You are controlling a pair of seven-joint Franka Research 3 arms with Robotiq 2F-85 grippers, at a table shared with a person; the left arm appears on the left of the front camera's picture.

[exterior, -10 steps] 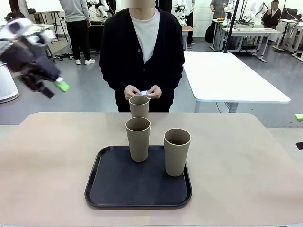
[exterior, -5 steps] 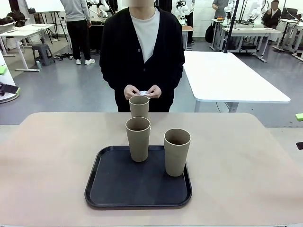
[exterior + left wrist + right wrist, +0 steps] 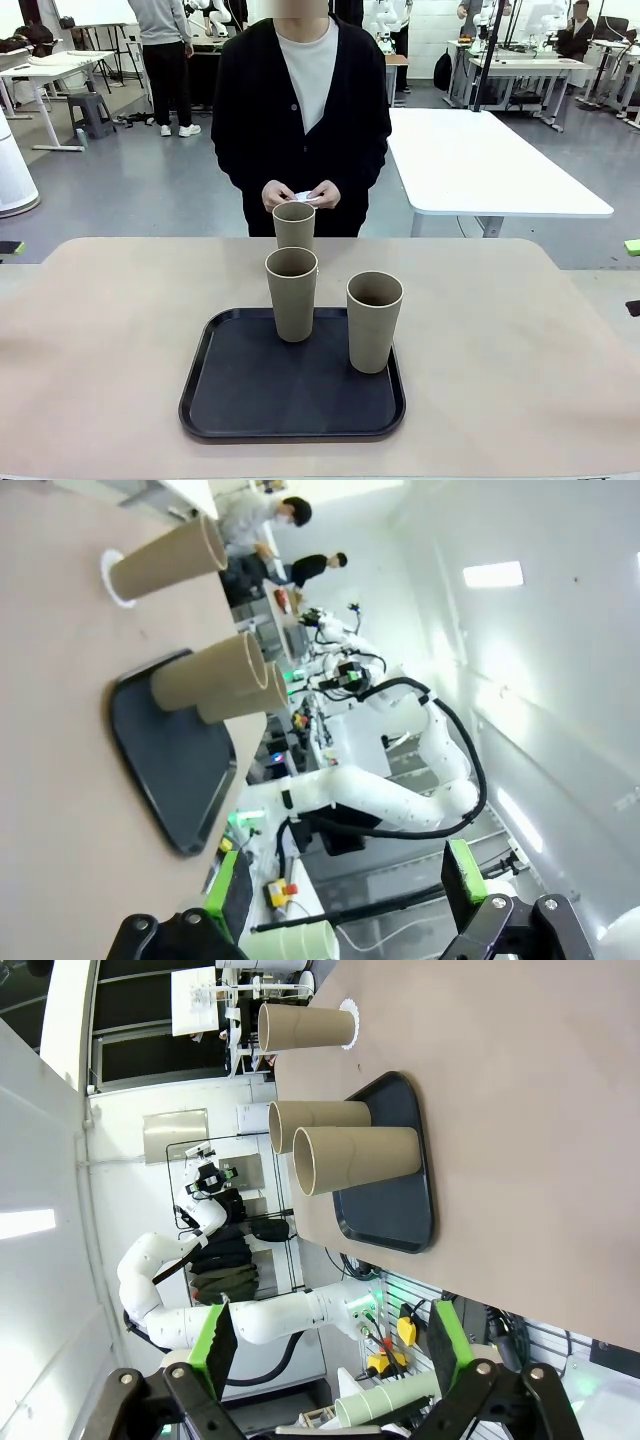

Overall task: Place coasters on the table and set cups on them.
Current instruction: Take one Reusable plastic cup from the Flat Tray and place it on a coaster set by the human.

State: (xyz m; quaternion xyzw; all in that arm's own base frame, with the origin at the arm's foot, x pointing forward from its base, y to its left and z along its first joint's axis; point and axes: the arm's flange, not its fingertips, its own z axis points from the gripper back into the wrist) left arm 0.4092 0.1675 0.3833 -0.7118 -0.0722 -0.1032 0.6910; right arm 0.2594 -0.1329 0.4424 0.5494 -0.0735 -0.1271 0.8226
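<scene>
Three tan cups stand in the middle of the table. Two cups are on the black tray. The third cup stands behind the tray on a white coaster, also seen as a coaster in the left wrist view. The person's hands hold more white coasters at the far edge. My left gripper and right gripper are both open, with nothing between the fingers, well off to the sides of the cups. Green pads peek in at the front view's edges.
The person stands at the far side of the table, behind the cups. A white table stands behind on the right. Bare tabletop lies left and right of the tray. The other arm shows beyond the tray.
My left arm has swung down and out to the left, from the upper left of the front view to the left edge. Cups, tray and the person's hands have not moved.
</scene>
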